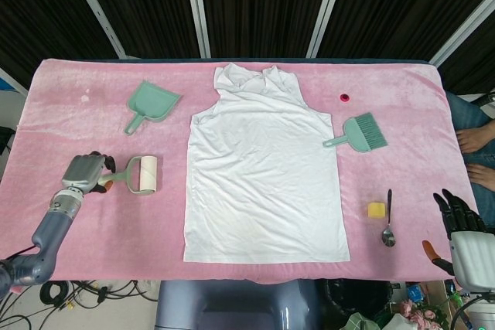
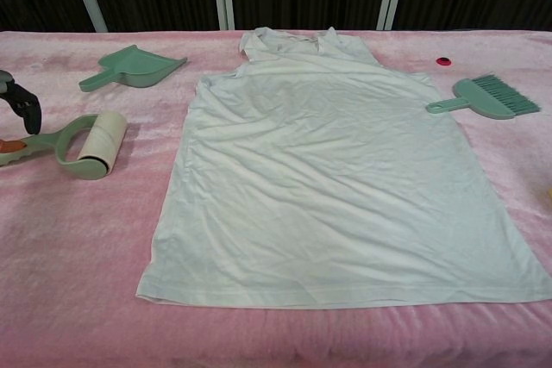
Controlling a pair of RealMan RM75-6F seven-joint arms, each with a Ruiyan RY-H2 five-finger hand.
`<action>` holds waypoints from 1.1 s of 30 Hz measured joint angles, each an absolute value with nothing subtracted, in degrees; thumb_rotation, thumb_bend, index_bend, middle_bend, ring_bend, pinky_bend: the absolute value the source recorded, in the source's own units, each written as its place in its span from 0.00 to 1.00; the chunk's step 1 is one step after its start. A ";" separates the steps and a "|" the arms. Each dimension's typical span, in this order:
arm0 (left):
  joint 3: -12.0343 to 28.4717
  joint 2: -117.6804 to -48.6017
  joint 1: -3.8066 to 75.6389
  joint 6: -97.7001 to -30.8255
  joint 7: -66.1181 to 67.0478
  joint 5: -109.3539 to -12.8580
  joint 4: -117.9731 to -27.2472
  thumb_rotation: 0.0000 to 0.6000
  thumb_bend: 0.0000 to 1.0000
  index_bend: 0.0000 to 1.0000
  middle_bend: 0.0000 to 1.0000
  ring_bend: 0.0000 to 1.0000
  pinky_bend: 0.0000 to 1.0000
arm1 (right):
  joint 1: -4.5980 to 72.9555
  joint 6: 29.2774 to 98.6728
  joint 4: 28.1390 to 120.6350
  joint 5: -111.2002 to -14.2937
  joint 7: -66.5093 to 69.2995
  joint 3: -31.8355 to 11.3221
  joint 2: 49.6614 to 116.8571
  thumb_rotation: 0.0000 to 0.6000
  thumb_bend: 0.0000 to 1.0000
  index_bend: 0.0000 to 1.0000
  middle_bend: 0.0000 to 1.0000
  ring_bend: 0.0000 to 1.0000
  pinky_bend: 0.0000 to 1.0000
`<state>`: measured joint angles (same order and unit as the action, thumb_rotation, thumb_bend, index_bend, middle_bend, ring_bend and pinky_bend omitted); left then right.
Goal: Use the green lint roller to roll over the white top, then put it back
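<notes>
Reaching with my left robot hand (image 1: 87,171), I have its fingers curled over the green lint roller (image 1: 133,175) handle, lying left of the white top (image 1: 264,171); right robot hand (image 1: 462,226) idles, fingers spread (table's near corner).

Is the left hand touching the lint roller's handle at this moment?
Touching. In the head view the left hand lies over the end of the lint roller handle; the chest view shows fingers at the handle with no gap.
</notes>
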<state>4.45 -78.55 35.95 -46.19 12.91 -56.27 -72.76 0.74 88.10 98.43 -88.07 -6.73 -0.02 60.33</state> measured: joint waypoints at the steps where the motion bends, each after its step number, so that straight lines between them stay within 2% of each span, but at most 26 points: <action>1: 4.46 -78.59 36.02 -46.23 13.37 -55.96 -72.80 1.00 0.35 0.45 0.39 0.25 0.42 | 0.75 88.05 98.43 -88.08 -6.82 -0.01 60.34 1.00 0.19 0.00 0.04 0.10 0.21; 12: 5.07 -79.15 37.95 -46.39 19.44 -52.31 -73.89 1.00 0.35 0.42 0.38 0.37 0.56 | 0.73 87.48 98.60 -87.71 -7.48 -0.11 60.24 1.00 0.19 0.00 0.04 0.10 0.21; 33: 4.20 -76.98 40.18 -46.39 27.85 -45.16 -78.83 1.00 0.34 0.39 0.38 0.36 0.57 | 0.72 86.63 99.03 -87.29 -8.26 -0.24 59.84 1.00 0.19 0.00 0.04 0.10 0.21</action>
<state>4.20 -76.98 40.18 -46.39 27.85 -45.16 -78.83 0.72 86.63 99.03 -87.29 -8.26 -0.24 59.84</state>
